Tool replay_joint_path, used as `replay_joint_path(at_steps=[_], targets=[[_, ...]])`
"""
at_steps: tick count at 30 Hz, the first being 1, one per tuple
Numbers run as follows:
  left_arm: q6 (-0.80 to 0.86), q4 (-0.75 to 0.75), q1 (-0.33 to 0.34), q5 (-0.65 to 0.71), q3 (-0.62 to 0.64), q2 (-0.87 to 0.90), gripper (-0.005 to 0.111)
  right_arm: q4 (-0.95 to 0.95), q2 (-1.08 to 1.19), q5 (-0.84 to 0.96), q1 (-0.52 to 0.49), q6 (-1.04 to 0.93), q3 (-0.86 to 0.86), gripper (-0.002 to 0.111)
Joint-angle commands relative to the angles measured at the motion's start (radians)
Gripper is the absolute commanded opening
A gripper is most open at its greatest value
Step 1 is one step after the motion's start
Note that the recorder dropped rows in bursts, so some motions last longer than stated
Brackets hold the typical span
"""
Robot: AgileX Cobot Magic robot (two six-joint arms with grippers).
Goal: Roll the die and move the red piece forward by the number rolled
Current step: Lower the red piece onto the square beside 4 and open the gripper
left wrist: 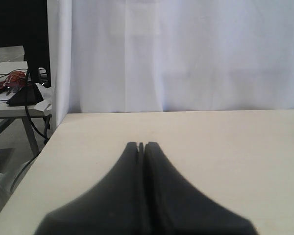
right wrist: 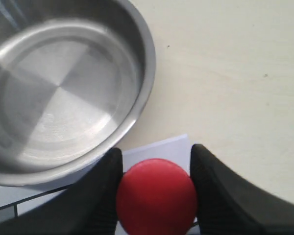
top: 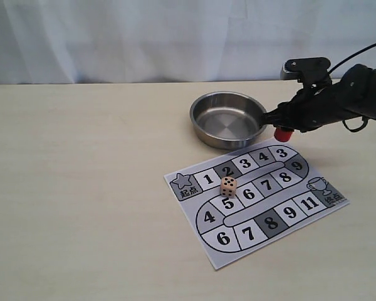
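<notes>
On board (top: pixel 224 238), die (top: pixel 228 186) sits at the 2/5 sqs; pips too small to read surely. At board's far edge, by sq 3, R gripper (right wrist: pixel 157 152) clamps red piece (right wrist: pixel 156 196) betw both fingers. Read die first, then set piece upright, centred in its sq, clear of die. Just beyond board: steel bowl (top: pixel 229 119). L gripper (left wrist: pixel 141 147) closed, empty, its place rel. to board not visible. Count: 1 die, 1 red piece, 1 bowl, 1 board, 2 grippers.

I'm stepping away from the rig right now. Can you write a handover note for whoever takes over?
Left gripper: shut, empty, over bare table.
Right gripper: shut on the red piece, at the far edge of the board, beside the steel bowl.
Die: lying on the board by squares 2 and 5, apparently rolled.
To do: read the die, count the squares, set the red piece down.
</notes>
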Motion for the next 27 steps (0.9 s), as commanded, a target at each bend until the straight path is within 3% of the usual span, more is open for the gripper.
replay_joint_path(at_steps=[1,12,16,23,27], targets=[[-0.002,-0.001,0.000,-0.010,-0.005,-0.001,0.000,-0.009,0.027,-0.007,-0.006,0.008,0.005,0.004],[-0.002,-0.001,0.000,-0.010,-0.005,-0.001,0.000,-0.009,0.095,-0.003,-0.006,0.005,0.005,0.006],[-0.002,-0.001,0.000,-0.010,-0.005,-0.001,0.000,-0.009,0.095,0.004,-0.006,0.005,0.005,0.020],[-0.002,-0.001,0.000,-0.010,-0.005,-0.001,0.000,-0.009,0.090,-0.011,-0.006,0.029,0.005,0.061],[-0.002,-0.001,0.000,-0.010,-0.005,-0.001,0.000,-0.009,0.078,-0.018,-0.006,0.027,0.003,0.072]])
